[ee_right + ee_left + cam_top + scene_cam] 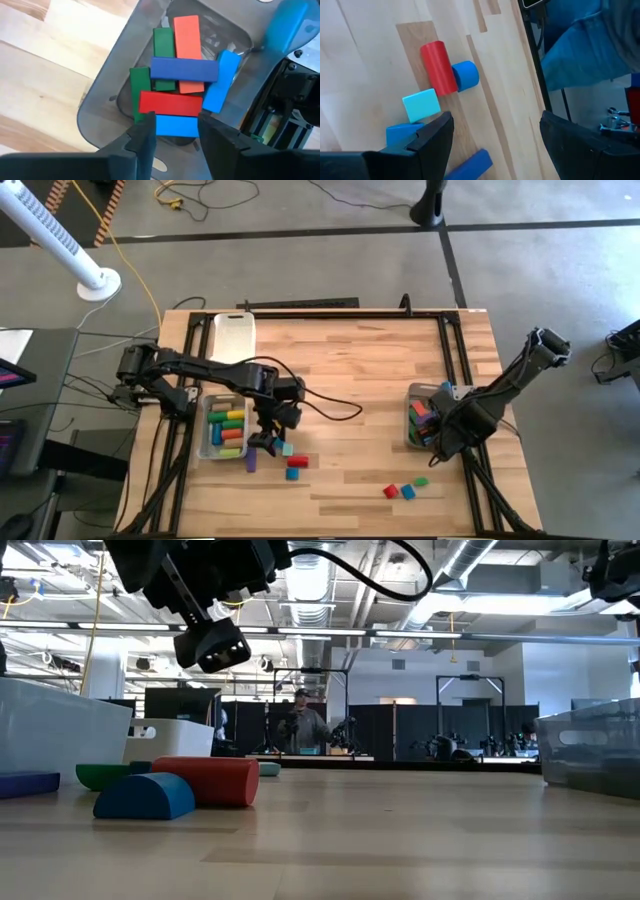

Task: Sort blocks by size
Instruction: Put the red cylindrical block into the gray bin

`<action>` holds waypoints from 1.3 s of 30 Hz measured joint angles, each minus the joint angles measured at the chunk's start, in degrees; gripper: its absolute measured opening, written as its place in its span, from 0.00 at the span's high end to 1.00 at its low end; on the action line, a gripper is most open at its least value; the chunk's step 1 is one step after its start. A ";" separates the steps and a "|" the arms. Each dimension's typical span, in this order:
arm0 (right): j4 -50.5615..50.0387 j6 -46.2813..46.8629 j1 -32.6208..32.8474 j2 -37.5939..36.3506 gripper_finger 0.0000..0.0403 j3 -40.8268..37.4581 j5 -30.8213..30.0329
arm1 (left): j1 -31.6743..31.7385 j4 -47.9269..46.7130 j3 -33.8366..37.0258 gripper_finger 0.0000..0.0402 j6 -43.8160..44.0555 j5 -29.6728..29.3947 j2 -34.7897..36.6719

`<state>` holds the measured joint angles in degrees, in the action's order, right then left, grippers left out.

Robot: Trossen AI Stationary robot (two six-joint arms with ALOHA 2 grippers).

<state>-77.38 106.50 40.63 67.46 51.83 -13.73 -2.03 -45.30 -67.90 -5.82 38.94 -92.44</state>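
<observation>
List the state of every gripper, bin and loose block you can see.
left gripper: open, empty, above loose blocks
right gripper: over right bin, empty
right bin: holds flat bars
left bin: holds coloured blocks
red cylinder: lying, touching blue block

A pale wooden worktop (350, 370) sits on a grey floor, with a black rail frame (450, 350) running along its far and side edges. A white tray (231, 337) lies at its far left part, a clear plastic bin (207, 442) stands nearer on the left side, and a second clear bin (107, 100) stands at the right edge. Beyond the worktop a yellow cable (125, 260) trails over the floor, and a person (302, 725) stands far back in the room.
</observation>
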 joint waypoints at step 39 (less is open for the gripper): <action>17.66 -7.77 0.95 1.24 0.54 3.08 -18.56 | -4.91 7.95 -0.07 0.30 3.44 -12.01 0.00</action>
<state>-59.72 98.73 41.58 68.71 54.92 -32.28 -6.94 -37.35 -67.96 -2.38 26.93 -92.44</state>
